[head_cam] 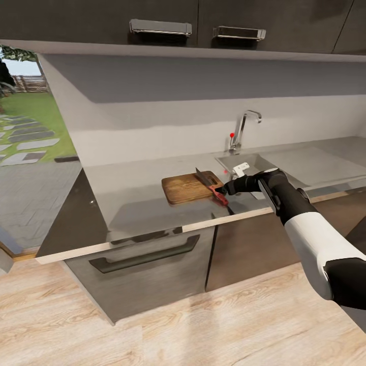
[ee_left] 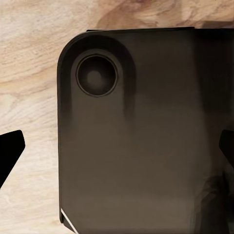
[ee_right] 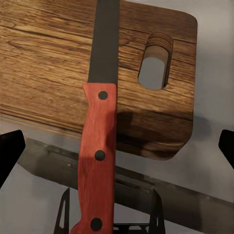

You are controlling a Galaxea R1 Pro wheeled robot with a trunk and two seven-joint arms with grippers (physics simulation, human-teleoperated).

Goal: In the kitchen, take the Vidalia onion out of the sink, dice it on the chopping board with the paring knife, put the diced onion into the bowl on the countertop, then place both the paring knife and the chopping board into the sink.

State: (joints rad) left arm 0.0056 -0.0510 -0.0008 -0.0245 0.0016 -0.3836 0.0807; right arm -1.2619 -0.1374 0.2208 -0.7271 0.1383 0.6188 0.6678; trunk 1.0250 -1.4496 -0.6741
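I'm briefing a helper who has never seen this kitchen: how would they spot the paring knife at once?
Start at the chrome faucet over the sink, then look to the brown chopping board on the grey countertop beside it. The paring knife lies across the board's sink-side end by the handle slot, at the right gripper; its red riveted handle and dark narrow blade mark it out.

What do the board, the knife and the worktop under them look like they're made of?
The rectangular brown chopping board looks like varnished wood: streaky grain, slight sheen. The slim paring knife seems to have a red handle of stained wood or plastic, fixed by three dark rivets, with a dull dark blade, probably metal. The smooth grey countertop could be polished stone or laminate: it mirrors its surroundings.
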